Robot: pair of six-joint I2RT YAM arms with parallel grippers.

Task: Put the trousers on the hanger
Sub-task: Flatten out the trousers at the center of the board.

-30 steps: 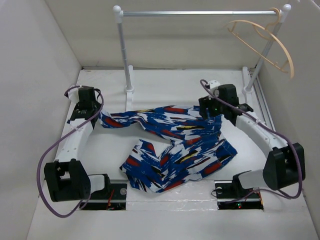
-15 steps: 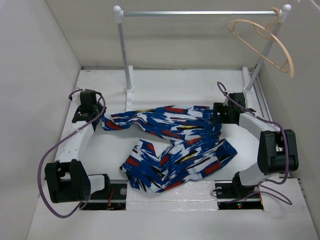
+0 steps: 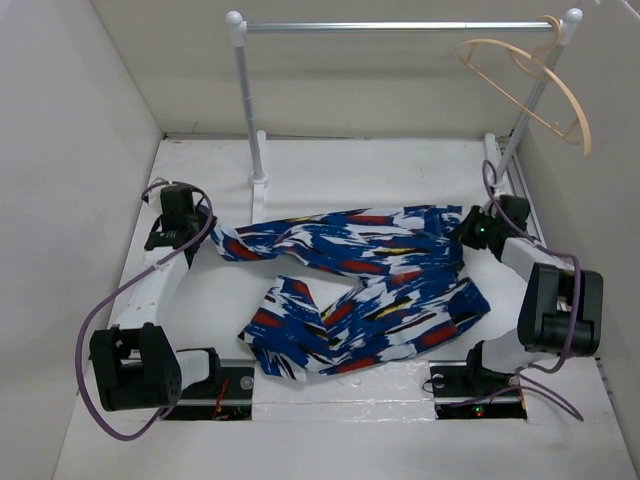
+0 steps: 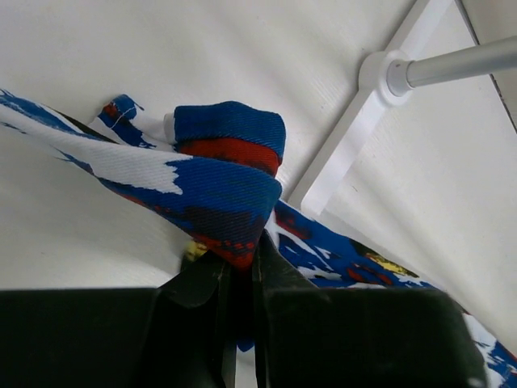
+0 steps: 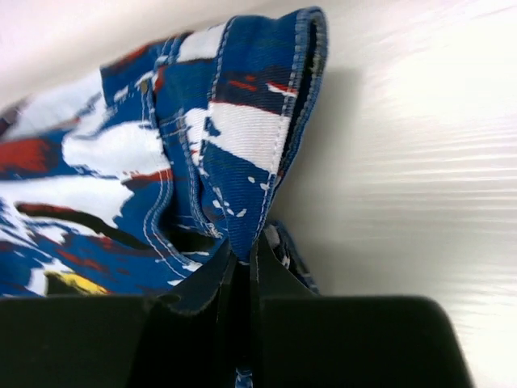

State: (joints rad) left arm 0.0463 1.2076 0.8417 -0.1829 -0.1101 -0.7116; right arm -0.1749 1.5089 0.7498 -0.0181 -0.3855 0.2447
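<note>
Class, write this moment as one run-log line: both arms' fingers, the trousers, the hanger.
left fingers: shut on trousers | right fingers: shut on trousers | trousers: lying on table | hanger: on rail, empty

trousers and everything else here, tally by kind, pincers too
trousers: 1
hanger: 1
rail: 1
pincers: 2, the left pincer and the right pincer, each shut on the trousers
total: 5

white tubular left arm with black boxy joint housings | right arm same white-and-black build, green light on wrist | purple cable looped along each | black base plates | left gripper, right gripper: flat black fingers
</note>
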